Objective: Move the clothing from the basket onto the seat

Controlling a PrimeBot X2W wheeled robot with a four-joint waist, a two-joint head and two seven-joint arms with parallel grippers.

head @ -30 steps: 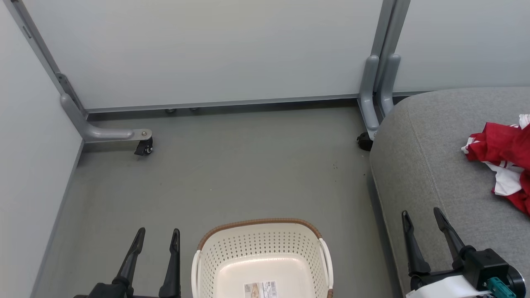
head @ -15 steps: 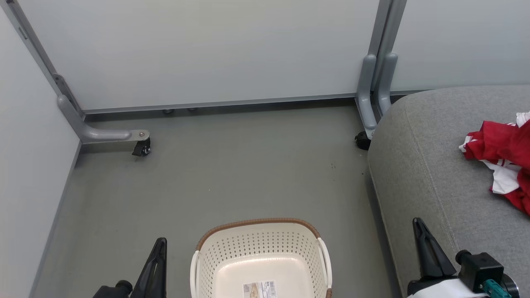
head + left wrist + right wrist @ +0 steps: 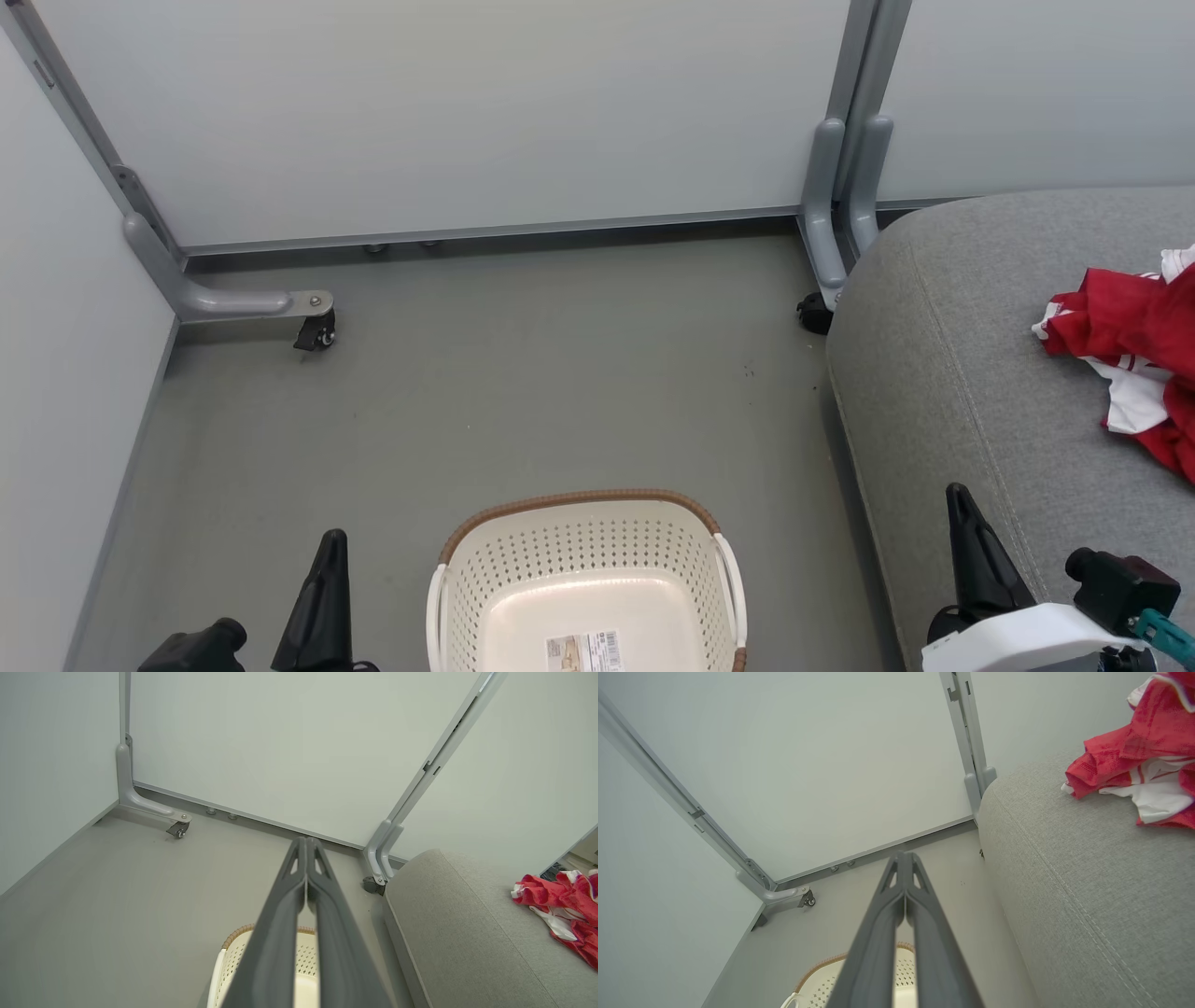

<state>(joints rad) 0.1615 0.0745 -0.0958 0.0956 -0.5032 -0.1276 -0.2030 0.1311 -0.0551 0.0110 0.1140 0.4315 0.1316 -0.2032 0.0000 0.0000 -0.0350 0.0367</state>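
Crumpled red sports clothing with white trim (image 3: 1134, 345) lies on the large grey fabric-upholstered seat (image 3: 971, 373), well ahead and to the right of the right gripper (image 3: 960, 509), whose fingers are pressed together, holding nothing. The left gripper (image 3: 329, 551), likewise closed and empty, sits just left of the cream perforated plastic basket (image 3: 579, 551). The head view shows a printed label (image 3: 585, 651) on the basket floor. In the wrist views the fingers cover that floor.

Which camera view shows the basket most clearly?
The head view: the basket shows its brown rim, perforated walls and bottom with a label. In the left wrist view the left end effector covers most of it; in the right wrist view the right end effector does too.
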